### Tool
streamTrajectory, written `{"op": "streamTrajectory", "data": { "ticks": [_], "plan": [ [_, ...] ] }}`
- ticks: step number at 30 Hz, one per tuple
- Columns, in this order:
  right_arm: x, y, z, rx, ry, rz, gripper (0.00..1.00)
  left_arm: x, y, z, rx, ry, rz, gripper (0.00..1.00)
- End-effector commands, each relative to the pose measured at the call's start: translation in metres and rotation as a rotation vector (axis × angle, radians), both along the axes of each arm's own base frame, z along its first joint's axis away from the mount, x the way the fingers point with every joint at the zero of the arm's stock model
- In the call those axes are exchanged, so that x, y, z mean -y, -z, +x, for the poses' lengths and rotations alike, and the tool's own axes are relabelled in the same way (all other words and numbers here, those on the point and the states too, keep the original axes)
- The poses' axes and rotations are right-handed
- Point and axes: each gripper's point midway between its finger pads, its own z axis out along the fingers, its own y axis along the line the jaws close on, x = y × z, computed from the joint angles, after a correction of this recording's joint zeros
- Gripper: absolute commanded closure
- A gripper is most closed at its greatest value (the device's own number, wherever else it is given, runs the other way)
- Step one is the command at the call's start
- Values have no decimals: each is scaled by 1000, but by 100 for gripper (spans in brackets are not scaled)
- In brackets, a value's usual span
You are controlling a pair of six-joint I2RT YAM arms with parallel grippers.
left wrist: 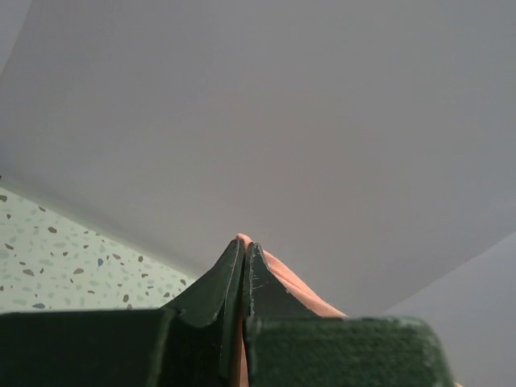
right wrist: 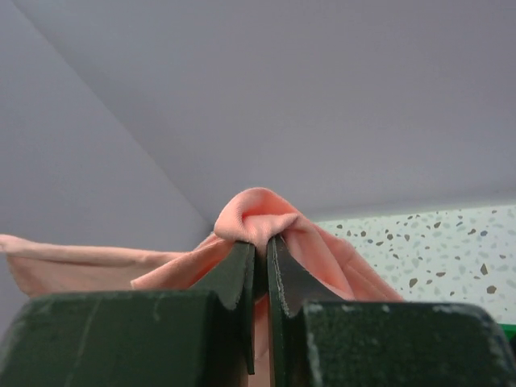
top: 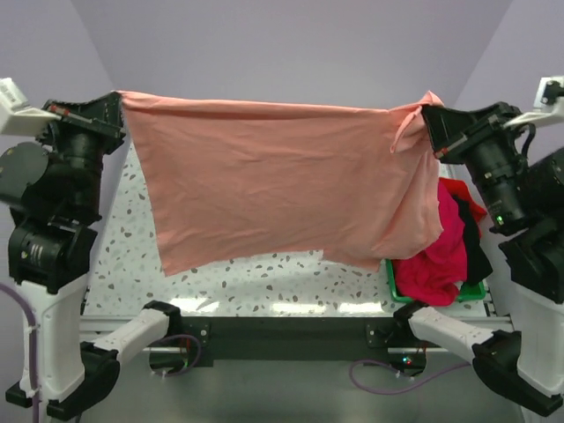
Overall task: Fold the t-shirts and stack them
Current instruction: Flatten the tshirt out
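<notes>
Left fingers (left wrist: 218, 290) and right fingers (right wrist: 234, 274) clamp t-shirt (top: 273, 176) corners.

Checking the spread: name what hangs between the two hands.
The salmon-pink t-shirt, pinched by the left hand and the right hand, hangs spread between them; the top view shows it.

Centre of frame, salmon-pink t-shirt (top: 282, 185) hung spread, top corners pinched by left gripper (top: 115, 104) upper left and right gripper (top: 429, 119) upper right, heaped shirts (top: 441, 256) in green tray (top: 394, 286), lower right.
</notes>
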Motion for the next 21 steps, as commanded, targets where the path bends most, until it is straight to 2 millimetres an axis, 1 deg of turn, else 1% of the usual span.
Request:
{"op": "streamTrajectory", "data": {
  "ticks": [1, 2, 3, 4, 5, 6, 7, 8, 9, 10, 11, 12, 13, 14, 15, 16, 17, 18, 20, 21],
  "plan": [
    [-31, 17, 68, -50, 15, -65, 100, 1, 17, 54, -54, -66, 50, 100],
    [-36, 17, 84, -42, 29, -66, 100, 6, 28, 76, -87, -69, 65, 100],
    [-42, 19, 97, -45, 30, -74, 100, 8, 25, 87, -70, -74, 62, 100],
    [-57, 37, 127, -81, 29, -111, 100, 12, 36, 111, -98, -80, 77, 100],
    [-62, 28, 139, -48, 34, -100, 100, 14, 31, 123, -71, -84, 82, 100],
    [-69, 30, 153, -45, 29, -108, 100, 9, 33, 136, -72, -103, 85, 100],
    [-84, 56, 190, -95, 31, -148, 100, 15, 49, 165, -104, -82, 101, 100],
    [-87, 33, 197, -39, 27, -128, 100, 12, 39, 176, -78, -81, 94, 100],
    [-94, 35, 213, -38, 22, -135, 100, -1, 34, 191, -54, -101, 86, 100],
    [-94, 32, 226, -26, 28, -146, 100, 3, 52, 222, -86, -58, 92, 100],
    [-104, 28, 249, -7, 24, -145, 100, -1, 34, 231, -37, -47, 72, 100],
    [-105, 21, 257, 15, 22, -140, 100, -15, 28, 243, -14, -59, 65, 100],
    [-103, 14, 264, 41, 31, -140, 100, -15, 46, 272, -46, -24, 68, 100],
    [-105, 2, 273, 93, 36, -123, 100, -18, 20, 273, 18, -15, 59, 100],
    [-103, -6, 275, 126, 50, -118, 100, -32, 15, 280, 34, -28, 60, 100],
    [-100, -15, 275, 160, 59, -107, 100, -34, 24, 296, 25, -9, 60, 100],
    [-98, -27, 273, 213, 70, -82, 100, -46, 5, 293, 76, -23, 61, 100],
    [-96, -34, 269, 240, 74, -71, 100, -51, 3, 296, 87, -21, 60, 100],
    [-96, -35, 270, 265, 80, -58, 100, -58, -1, 296, 115, -2, 51, 100],
    [-93, -42, 262, 278, 80, -49, 100, -71, -1, 294, 116, -23, 48, 100]
  ]
}}
